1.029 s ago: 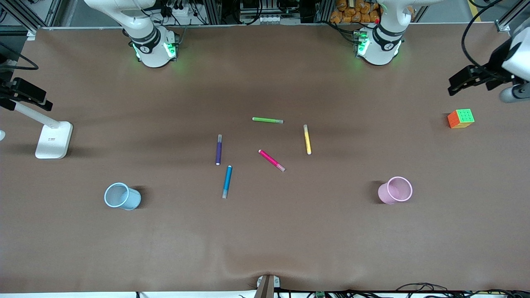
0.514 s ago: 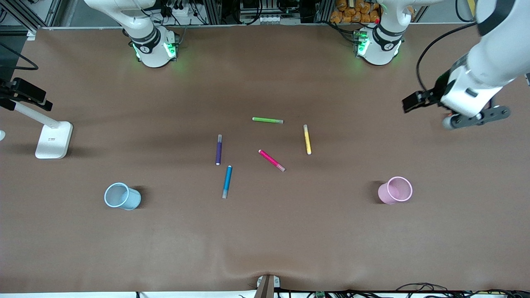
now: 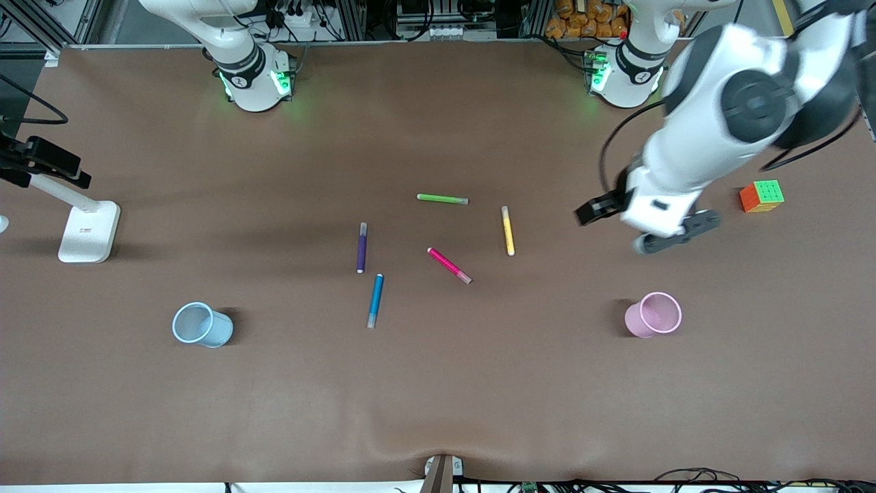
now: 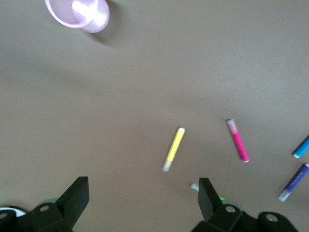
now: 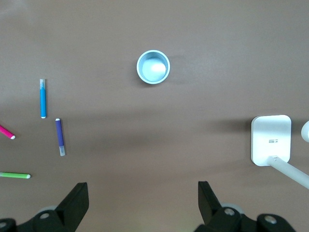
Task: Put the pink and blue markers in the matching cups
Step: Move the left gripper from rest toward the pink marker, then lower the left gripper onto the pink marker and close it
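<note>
Left pincer (image 3: 674,233) wide, empty, airborne over table between yellow pen (image 3: 508,231) and cube (image 3: 762,196); right pincer (image 5: 142,203) wide.

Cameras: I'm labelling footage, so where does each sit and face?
Front view: high across the table, facing both bases; shows left arm, left end effector over table.
Left wrist view: looks down between open fingers at pink cup, pink marker.
Right wrist view: right end effector, open, above blue cup, blue marker.
Shared: all three show both markers.

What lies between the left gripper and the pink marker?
In the front view, only the yellow marker lies between the left gripper and the pink marker.
</note>
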You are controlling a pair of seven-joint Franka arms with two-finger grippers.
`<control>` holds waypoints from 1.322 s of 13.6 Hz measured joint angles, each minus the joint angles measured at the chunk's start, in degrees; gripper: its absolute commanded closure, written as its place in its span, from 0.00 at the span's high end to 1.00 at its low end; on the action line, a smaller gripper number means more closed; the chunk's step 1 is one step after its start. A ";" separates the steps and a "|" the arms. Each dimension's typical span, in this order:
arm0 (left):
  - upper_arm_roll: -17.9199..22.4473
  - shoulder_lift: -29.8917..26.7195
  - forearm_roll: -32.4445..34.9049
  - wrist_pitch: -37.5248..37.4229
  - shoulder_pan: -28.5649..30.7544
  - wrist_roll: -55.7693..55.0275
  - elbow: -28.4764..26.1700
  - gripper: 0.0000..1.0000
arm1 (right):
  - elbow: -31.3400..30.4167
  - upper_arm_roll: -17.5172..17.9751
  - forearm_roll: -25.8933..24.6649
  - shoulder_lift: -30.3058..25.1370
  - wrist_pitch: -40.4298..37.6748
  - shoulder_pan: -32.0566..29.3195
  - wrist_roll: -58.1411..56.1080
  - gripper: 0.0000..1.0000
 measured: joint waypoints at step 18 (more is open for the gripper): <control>2.25 28.41 8.77 29.56 -18.19 -40.97 5.60 0.94 | 0.03 0.00 0.00 0.00 0.28 0.00 0.00 1.00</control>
